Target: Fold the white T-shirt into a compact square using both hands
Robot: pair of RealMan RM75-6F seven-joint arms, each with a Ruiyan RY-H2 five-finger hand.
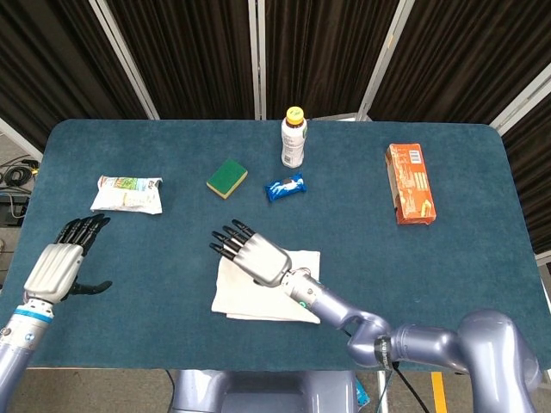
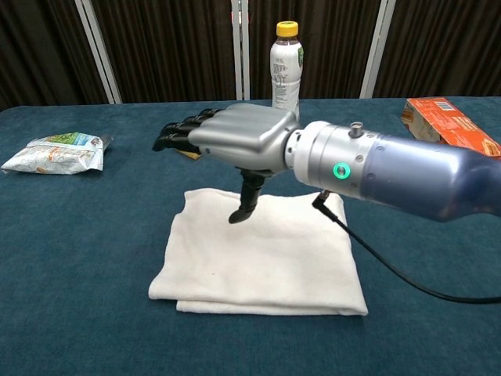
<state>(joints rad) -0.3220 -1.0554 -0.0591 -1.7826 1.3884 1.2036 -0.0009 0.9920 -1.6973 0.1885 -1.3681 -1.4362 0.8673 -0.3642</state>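
We see right hand (image 2: 235, 141) above the folded shirt (image 2: 258, 258), fingers (image 1: 225, 241) spread, empty. Left hand (image 1: 58, 267) spread near surface (image 1: 482, 258) left edge.

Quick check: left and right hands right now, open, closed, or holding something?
Left hand: open, empty, fingers spread, over bare table.
Right hand: open, holding nothing, fingers extended above the folded T-shirt.

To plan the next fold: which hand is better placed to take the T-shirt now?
Probably the right hand: it hovers open directly above the folded T-shirt. The left hand is far off, near the table's edge.
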